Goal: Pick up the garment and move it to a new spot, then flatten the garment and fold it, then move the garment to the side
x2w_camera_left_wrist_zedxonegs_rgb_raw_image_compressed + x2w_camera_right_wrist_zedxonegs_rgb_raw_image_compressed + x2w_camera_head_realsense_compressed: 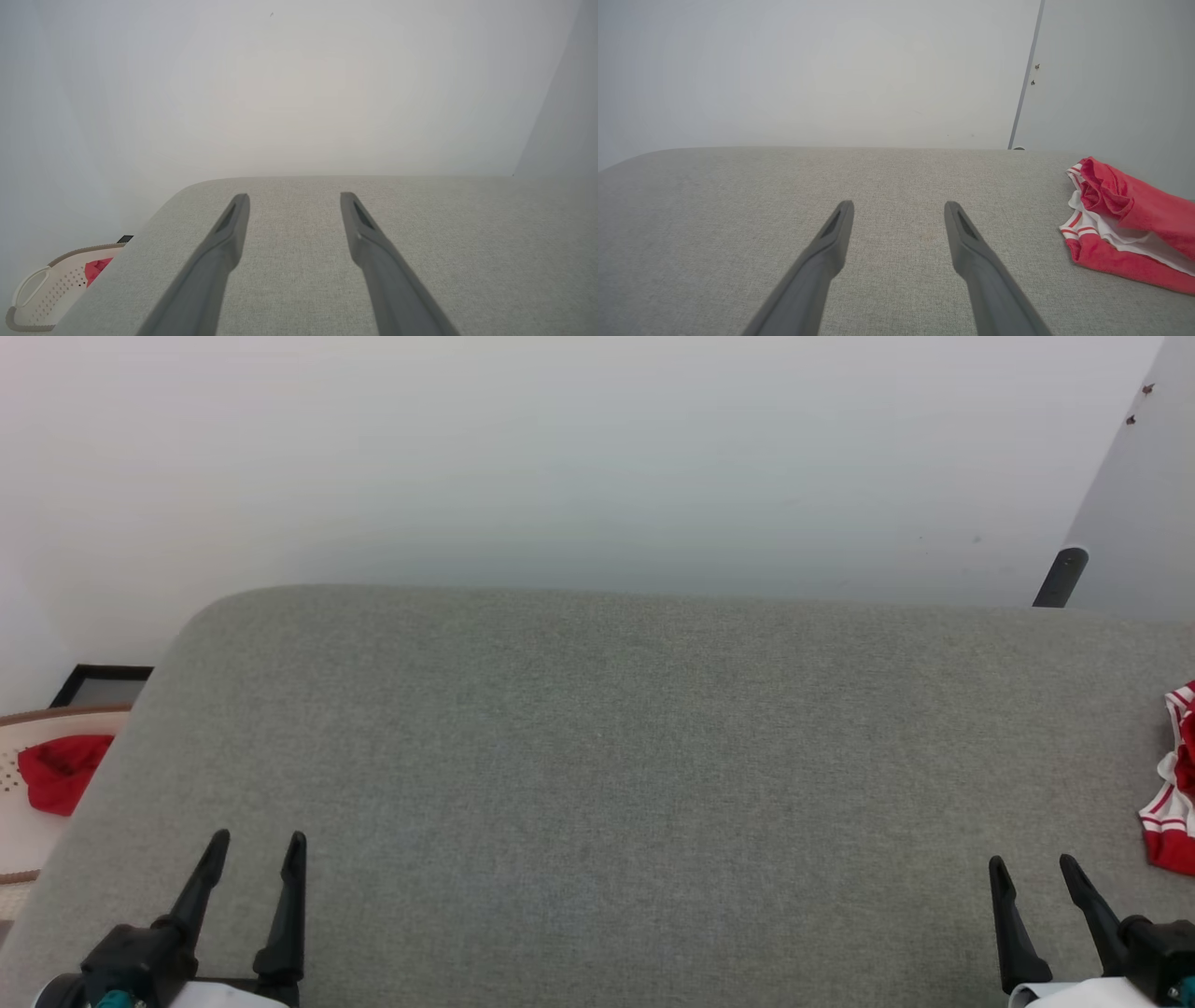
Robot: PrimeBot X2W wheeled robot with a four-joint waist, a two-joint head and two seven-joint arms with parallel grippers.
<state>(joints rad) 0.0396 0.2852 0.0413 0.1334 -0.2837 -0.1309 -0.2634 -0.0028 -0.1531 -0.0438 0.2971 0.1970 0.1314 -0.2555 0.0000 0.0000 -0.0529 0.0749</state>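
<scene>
The garment (pixel 1174 784) is a crumpled red jersey with white panels and red-and-white striped trim, lying at the right edge of the grey padded table (pixel 597 756). In the right wrist view the garment (pixel 1125 224) lies bunched to the right of my fingers. My right gripper (pixel 1034 870) hovers open at the lower right, a short way left of the garment, nothing between its fingers. At the lower left my left gripper (pixel 257 845) stands open and empty over bare table. Both wrist views show the fingers (pixel 233 228) (pixel 838 228) spread wide apart.
A cream perforated basket (pixel 23 775) with a small plain red cloth (pixel 61 770) stands off the table's left edge; the basket (pixel 46 294) also appears in the left wrist view. A pale wall rises behind the table. A dark post (pixel 1060 577) stands at the far right.
</scene>
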